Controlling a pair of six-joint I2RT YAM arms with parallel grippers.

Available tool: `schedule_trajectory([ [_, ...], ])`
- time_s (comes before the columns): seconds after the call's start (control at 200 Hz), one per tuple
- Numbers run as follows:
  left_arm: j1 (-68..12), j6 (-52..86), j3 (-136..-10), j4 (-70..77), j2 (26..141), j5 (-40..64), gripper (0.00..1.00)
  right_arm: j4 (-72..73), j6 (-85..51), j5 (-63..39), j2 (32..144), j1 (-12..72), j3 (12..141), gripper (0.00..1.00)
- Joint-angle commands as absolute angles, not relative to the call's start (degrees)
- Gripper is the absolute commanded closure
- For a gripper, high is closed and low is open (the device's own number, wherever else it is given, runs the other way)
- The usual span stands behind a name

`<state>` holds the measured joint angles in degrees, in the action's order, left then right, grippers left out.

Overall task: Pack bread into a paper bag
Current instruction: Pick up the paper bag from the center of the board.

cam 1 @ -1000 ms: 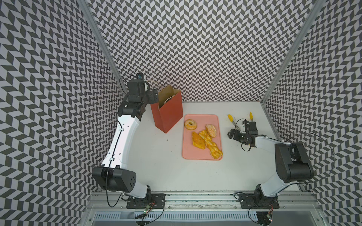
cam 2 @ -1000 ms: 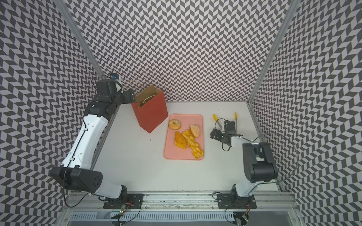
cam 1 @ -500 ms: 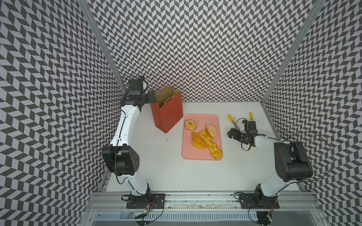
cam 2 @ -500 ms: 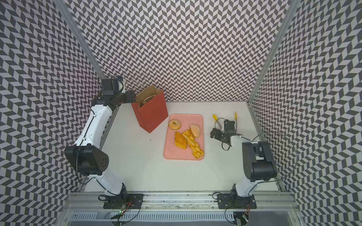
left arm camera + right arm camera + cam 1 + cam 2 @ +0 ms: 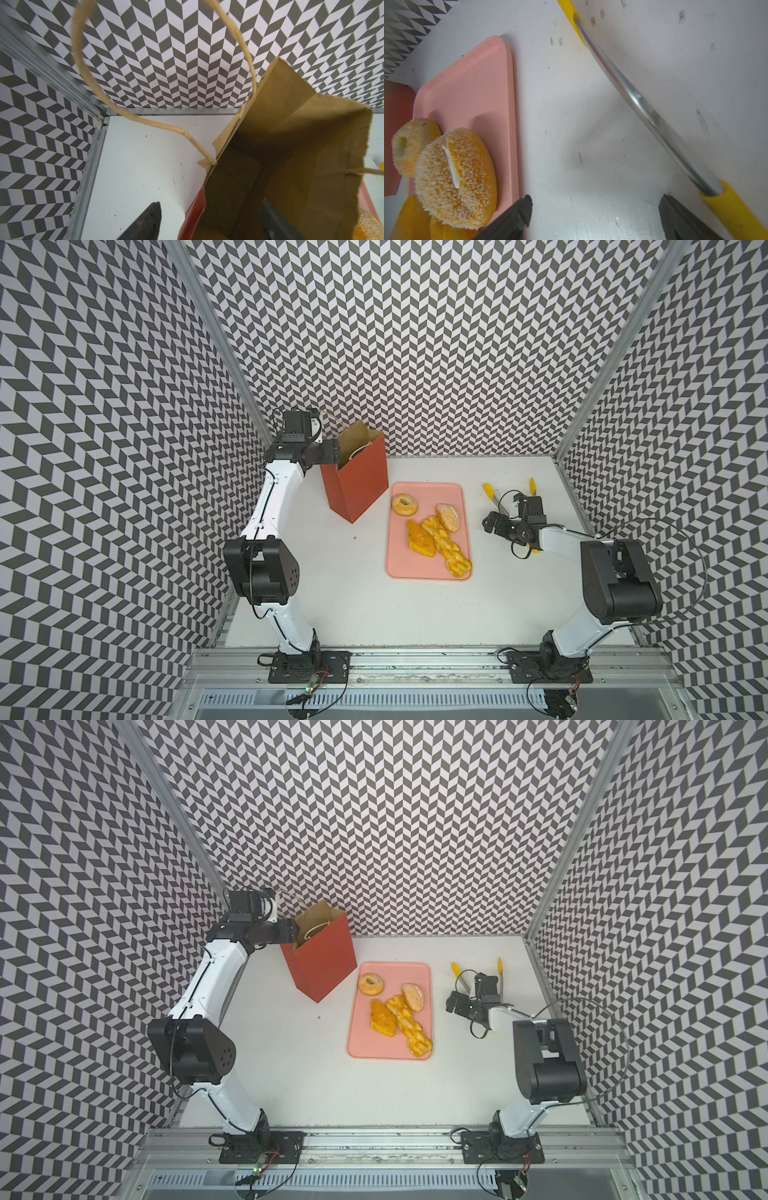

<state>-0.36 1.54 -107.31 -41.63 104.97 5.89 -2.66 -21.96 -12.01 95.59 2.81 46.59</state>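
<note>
The red-orange paper bag [image 5: 361,485] [image 5: 328,965] stands open at the back left, its brown inside [image 5: 291,145] showing. My left gripper [image 5: 336,448] [image 5: 211,202] is open at the bag's left rim, one finger outside and one inside, the wall between them untouched. The bread lies on the pink tray [image 5: 415,572]: a ring donut [image 5: 404,504], a sugared bun [image 5: 448,517] [image 5: 454,176], an orange-glazed piece [image 5: 420,538] and a braided loaf [image 5: 446,547]. My right gripper [image 5: 490,524] [image 5: 596,207] hangs open and empty over bare table, right of the tray.
Yellow-tipped metal tongs [image 5: 490,493] [image 5: 643,108] lie on the table just behind and beside my right gripper. A twine handle loop [image 5: 83,72] stands up from the bag's rim. Patterned walls close in the back and both sides.
My left arm has folded up and its gripper has moved right onto the bag's rim, jaws narrowing a little. The right arm, bread and tongs have not moved.
</note>
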Motion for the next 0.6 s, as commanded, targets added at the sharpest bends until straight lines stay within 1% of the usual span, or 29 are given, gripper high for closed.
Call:
schedule_trajectory([
  [0.0, -0.7, 1.2, -110.4, -42.1, 107.3, 6.7, 0.26, -4.8, -21.8, -12.0, 96.7, 2.5, 45.7, 0.0],
  [0.1, -0.7, 1.1, -111.5, -42.4, 108.5, 7.5, 0.34, -4.7, -21.7, -12.2, 96.7, 2.5, 45.7, 0.02],
  [0.185, -0.6, 1.2, -112.2, -42.4, 109.0, 7.2, 0.38, -4.6, -21.7, -12.3, 96.6, 2.5, 45.7, 0.02],
  [0.22, -0.6, 1.3, -112.4, -42.2, 109.0, 7.4, 0.43, -4.6, -21.7, -12.3, 96.6, 2.5, 45.6, 0.03],
  [0.27, -0.6, 1.2, -112.7, -42.3, 109.0, 8.0, 0.53, -4.6, -21.7, -12.3, 96.6, 2.5, 45.5, 0.03],
  [0.32, -0.6, 1.4, -112.7, -42.5, 108.9, 8.0, 0.57, -4.6, -21.6, -12.4, 96.7, 2.5, 45.7, 0.02],
  [0.411, -0.7, 1.4, -112.5, -42.7, 108.5, 7.7, 0.71, -4.6, -21.6, -12.4, 96.9, 2.5, 45.8, 0.02],
  [0.476, -0.7, 1.6, -112.5, -42.9, 107.9, 8.0, 0.79, -4.6, -21.6, -12.6, 96.9, 2.5, 45.9, 0.02],
  [0.501, -0.7, 1.7, -112.4, -42.9, 107.6, 8.1, 0.83, -4.5, -21.6, -12.5, 96.9, 2.5, 45.8, 0.03],
  [0.591, -0.9, 1.9, -111.7, -42.8, 106.1, 9.0, 0.89, -4.5, -21.5, -12.5, 97.0, 2.5, 45.8, 0.02],
])
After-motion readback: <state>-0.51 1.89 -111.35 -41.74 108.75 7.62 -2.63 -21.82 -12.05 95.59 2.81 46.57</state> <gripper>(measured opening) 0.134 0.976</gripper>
